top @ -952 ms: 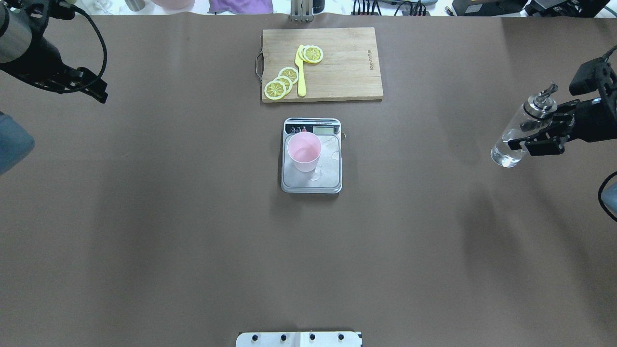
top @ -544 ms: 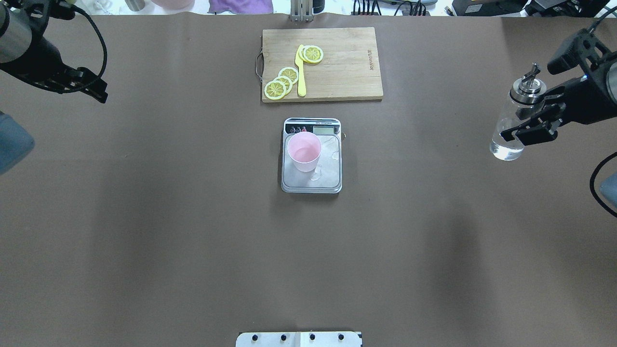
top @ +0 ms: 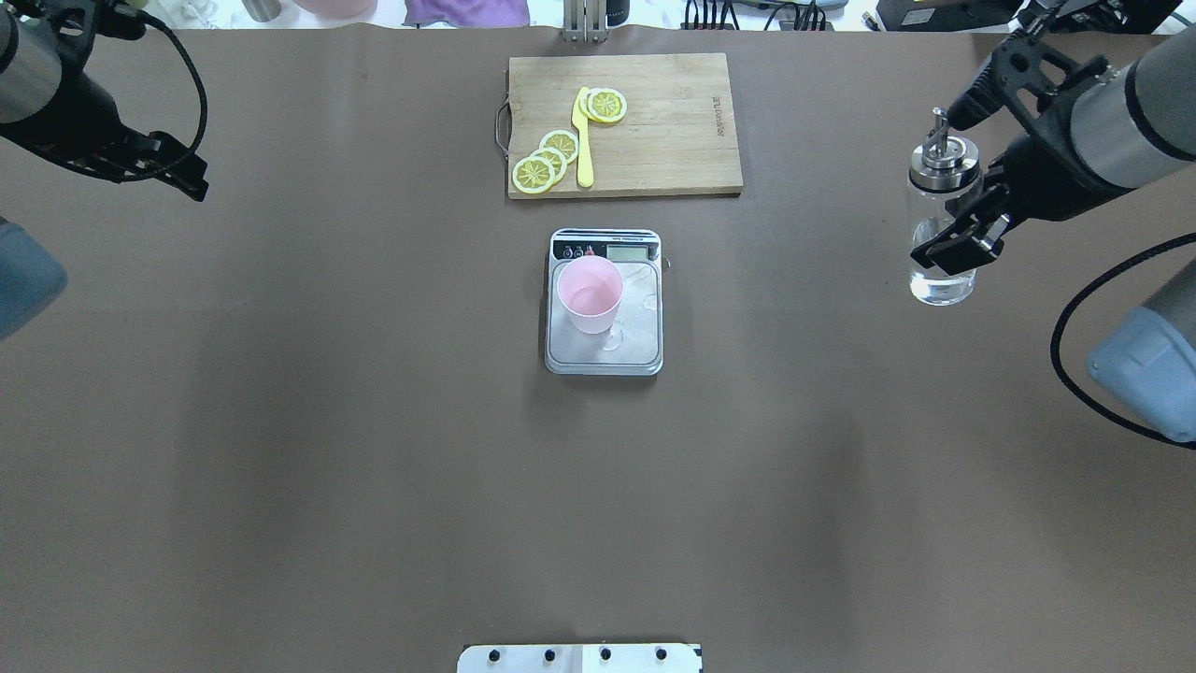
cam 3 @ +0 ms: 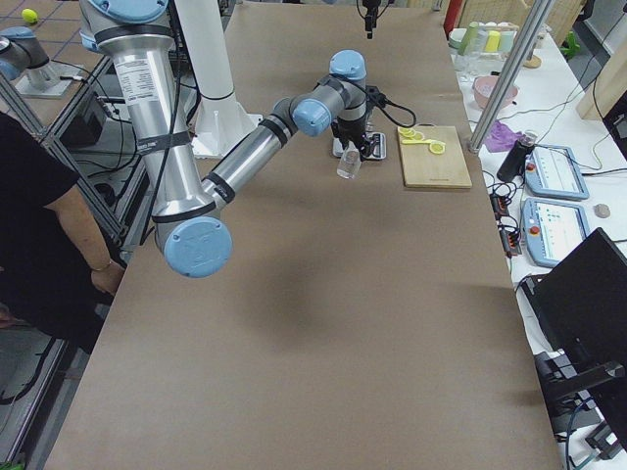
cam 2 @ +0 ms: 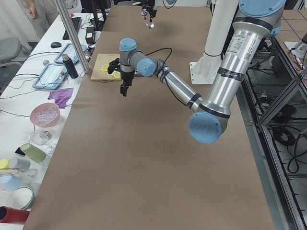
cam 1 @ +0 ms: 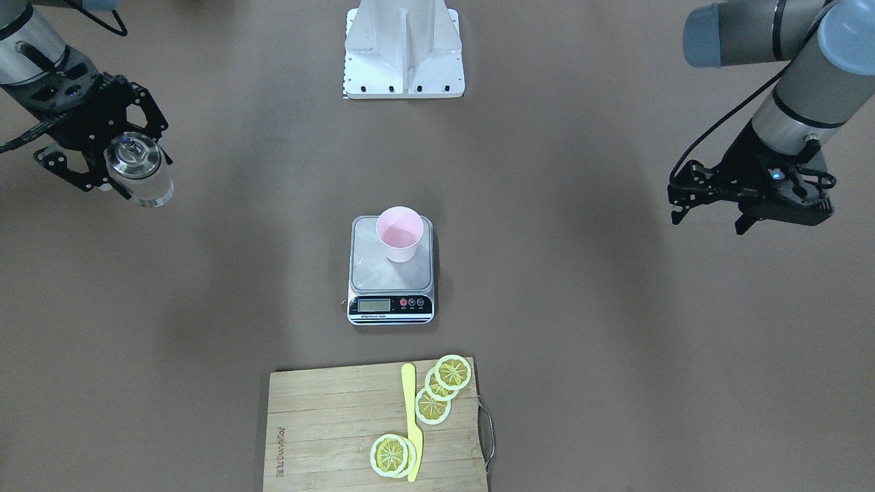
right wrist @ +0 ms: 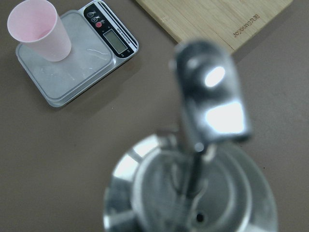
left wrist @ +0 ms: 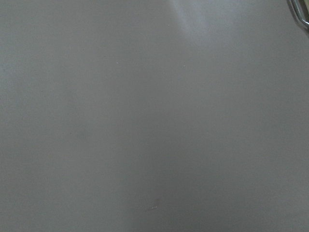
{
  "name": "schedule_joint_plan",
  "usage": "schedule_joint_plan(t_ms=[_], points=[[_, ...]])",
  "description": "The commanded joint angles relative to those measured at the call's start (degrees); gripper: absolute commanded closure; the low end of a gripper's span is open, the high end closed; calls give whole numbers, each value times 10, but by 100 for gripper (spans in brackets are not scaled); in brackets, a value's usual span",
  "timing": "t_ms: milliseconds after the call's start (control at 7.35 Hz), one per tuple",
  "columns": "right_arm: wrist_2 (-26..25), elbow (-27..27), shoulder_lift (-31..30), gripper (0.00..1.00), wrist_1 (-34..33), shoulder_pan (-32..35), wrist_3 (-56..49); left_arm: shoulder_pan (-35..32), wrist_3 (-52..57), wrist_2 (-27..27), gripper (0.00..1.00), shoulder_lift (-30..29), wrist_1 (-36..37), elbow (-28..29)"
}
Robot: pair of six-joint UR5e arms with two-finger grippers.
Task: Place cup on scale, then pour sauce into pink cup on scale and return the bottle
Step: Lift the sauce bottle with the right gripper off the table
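Right jaws clamp the upright bottle, well apart from the cup on the scale — left jaws spread, empty.

Table: flat top, covered in a plain brown matte sheet, with soft shadows in patches. Three things lie directly on it.

Scale: near the middle of the top, display strip on the side away from the robot.

Board: wooden, just beyond the scale's display side, a strip of bare sheet between them. Its metal handle is at the end toward the robot's left.

Base plate: white, with a row of dark bolt heads, well apart from the scale on the robot's side, roughly in line with it.
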Motion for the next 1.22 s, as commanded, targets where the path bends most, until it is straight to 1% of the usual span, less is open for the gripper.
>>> schedule_joint_plan(t_ms=[0,136,408,680,1088], points=[[-53,7,90,43,-159,-28,-47,0,0,0,6,0,-1,0],[-72,7,109,43,-194,-36,-60,0,0,0,6,0,0,0],[-107,7,121,43,-229,-63,-63,0,1,0,6,1,-1,0],[-152,1,175,43,-312,-85,-85,0,1,-1,6,9,-3,1],[-185,-14,194,43,-321,-108,-86,0,1,-1,6,10,-3,4]])
